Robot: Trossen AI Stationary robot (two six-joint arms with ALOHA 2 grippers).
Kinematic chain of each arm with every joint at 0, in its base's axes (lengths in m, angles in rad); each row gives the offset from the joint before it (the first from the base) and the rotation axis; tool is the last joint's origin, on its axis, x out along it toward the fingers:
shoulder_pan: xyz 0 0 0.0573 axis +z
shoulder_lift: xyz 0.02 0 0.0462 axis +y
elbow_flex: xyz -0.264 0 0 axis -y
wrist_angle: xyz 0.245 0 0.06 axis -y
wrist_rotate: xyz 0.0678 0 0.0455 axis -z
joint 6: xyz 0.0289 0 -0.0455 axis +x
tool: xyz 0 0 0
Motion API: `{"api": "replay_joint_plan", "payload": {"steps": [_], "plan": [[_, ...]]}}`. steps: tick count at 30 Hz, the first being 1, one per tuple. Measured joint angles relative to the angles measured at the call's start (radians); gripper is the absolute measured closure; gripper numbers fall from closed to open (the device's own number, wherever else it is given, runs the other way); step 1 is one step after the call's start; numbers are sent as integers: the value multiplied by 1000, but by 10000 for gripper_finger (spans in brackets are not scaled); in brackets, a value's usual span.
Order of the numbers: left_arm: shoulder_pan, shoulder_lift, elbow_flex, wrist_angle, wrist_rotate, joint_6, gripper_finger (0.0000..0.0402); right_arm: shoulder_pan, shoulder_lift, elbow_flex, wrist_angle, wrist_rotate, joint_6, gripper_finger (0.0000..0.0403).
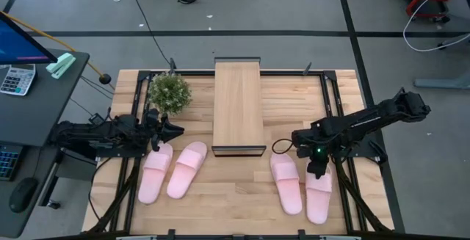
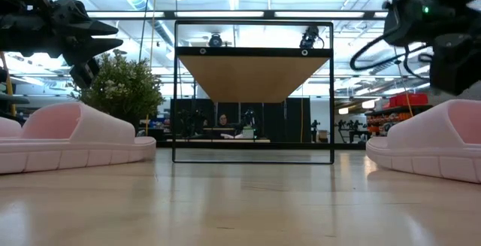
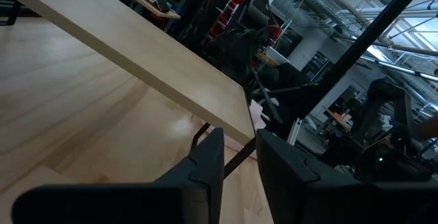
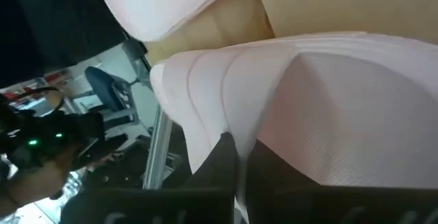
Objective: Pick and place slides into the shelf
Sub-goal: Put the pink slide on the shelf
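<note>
A: How far along is it?

B: Barely begun. All four slides lie on the tabletop point(image 1: 242, 196) and the shelf point(image 1: 238, 106) carries none. One pair point(image 1: 171, 170) sits just beside the left hand point(image 1: 175, 130), the other point(image 1: 301, 185) under the right hand point(image 1: 317, 168).

A: And the hands?

B: The right hand is clenched over the outer slide point(image 4: 328, 107) of its pair, the strap edge apparently pinched between its fingers, though the slide looks unlifted. The left hand hangs above its pair with a narrow gap between its fingers point(image 3: 205, 169), gripping nothing.

A: What does each view add?

B: The right wrist view alone shows the fingers meeting pink foam. The low view shows the shelf's underside point(image 2: 253, 77) bare and a plant point(image 2: 124, 88) behind the left pair.
</note>
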Motion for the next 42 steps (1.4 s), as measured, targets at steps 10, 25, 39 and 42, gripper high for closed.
{"api": "replay_joint_plan", "payload": {"steps": [10, 25, 39, 42], "plan": [[0, 0, 0, 0, 0, 0, 314, -18, -119, 224, -306, 132, 55, 395], [0, 0, 0, 0, 0, 0, 321, -264, -152, 740, -620, 455, 106, 395], [0, 0, 0, 0, 0, 0, 313, -540, -69, 993, -513, 567, 112, 395], [0, 0, 0, 0, 0, 0, 317, -586, -34, 1007, -378, 551, 129, 395]]}}
